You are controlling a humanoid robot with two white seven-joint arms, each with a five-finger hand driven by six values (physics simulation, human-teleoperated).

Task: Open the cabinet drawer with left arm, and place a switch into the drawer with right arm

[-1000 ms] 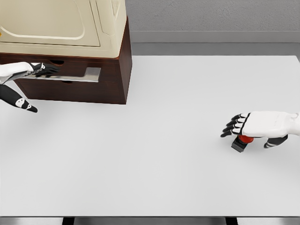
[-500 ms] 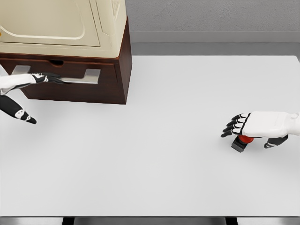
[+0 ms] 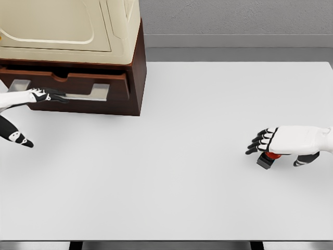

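Drawer coming open on the left, switch waiting under the right hand.

Head view: the left hand [image 3: 44, 96] has its fingers curled on the metal handle [image 3: 78, 95] of the cabinet drawer [image 3: 73, 83], and the drawer front now stands visibly proud of the dark wooden cabinet [image 3: 136, 78], where a second ago it sat flush; the pull is under way but the opening looks too shallow yet to take anything. The right hand [image 3: 289, 141] hovers flat, fingers extended and holding nothing, directly over the switch [image 3: 269, 157], which sits on the white table [image 3: 171, 156] well apart from the cabinet, unmoved. A cream appliance [image 3: 67, 26] sits on top.
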